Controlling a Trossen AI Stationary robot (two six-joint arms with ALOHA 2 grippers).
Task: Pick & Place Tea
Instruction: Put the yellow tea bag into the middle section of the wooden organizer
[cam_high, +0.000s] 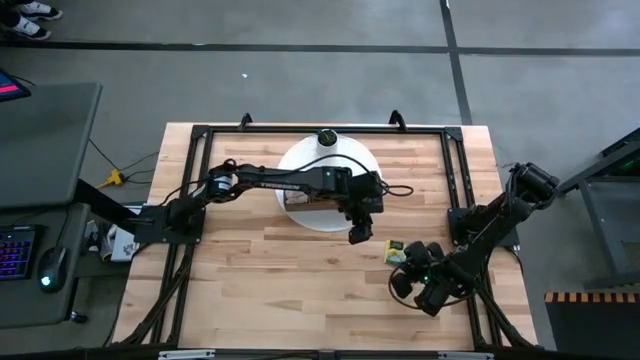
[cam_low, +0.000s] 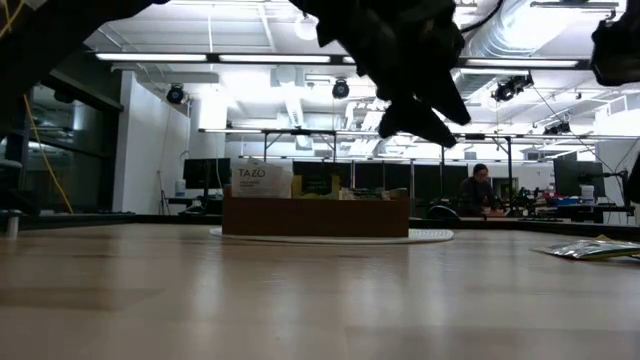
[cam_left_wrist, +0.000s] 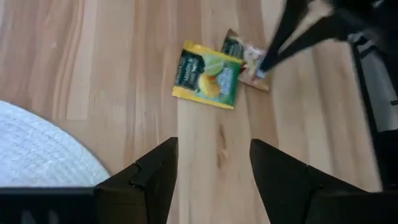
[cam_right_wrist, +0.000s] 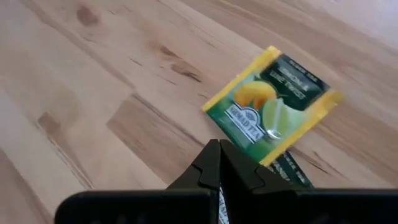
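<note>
High view: left gripper (cam_high: 360, 236), jaws spread, near 2 sachets (cam_high: 396, 251); right gripper (cam_high: 412, 262) jaws pressed together.

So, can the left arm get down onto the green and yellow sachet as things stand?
Probably yes. The left gripper hangs open above bare wood, and the green and yellow sachet lies flat just ahead, uncovered. The shut right gripper sits close at its far side, over a second sachet, so room is tight there.

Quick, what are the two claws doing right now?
Left end effector: open, holding nothing, above the table.
Right end effector: shut, empty, by the green tea sachet.
</note>
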